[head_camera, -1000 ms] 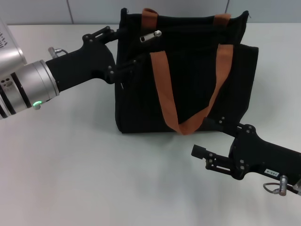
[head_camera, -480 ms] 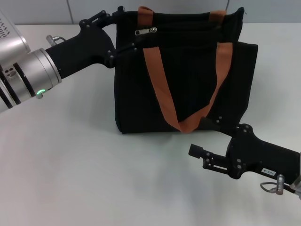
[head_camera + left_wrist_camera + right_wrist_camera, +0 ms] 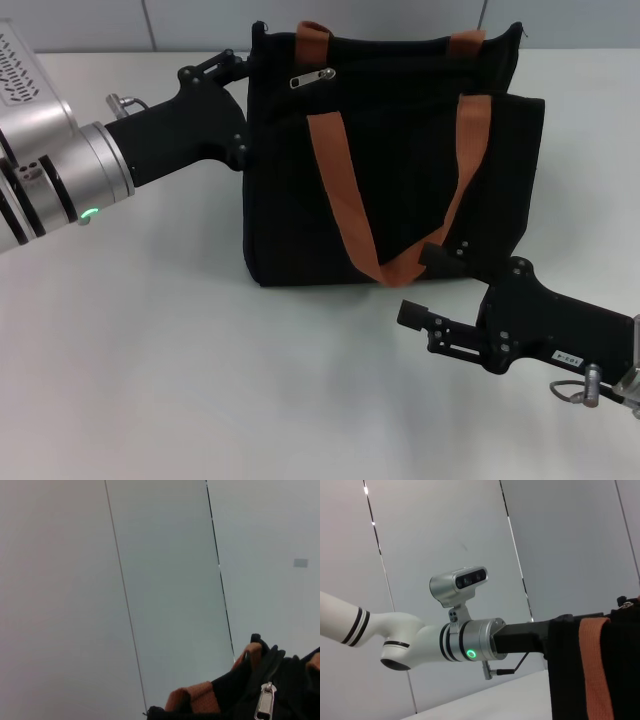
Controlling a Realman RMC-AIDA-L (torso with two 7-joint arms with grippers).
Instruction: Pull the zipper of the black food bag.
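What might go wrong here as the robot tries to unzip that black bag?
The zipper lies free, in neither tool; the left tool grips only the black food bag at its upper corner, so the soft bag may slide or tip. The right tool, near the hanging orange strap, may snag it.

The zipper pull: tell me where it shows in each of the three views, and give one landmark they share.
Head view: the zipper pull lies near the black food bag's top edge, beside the left claw.
Left wrist view: the pull hangs at the bottom edge, right of centre.
Right wrist view: the pull shows at the right edge, on top of the bag.
Shared landmark: the orange-brown strap.
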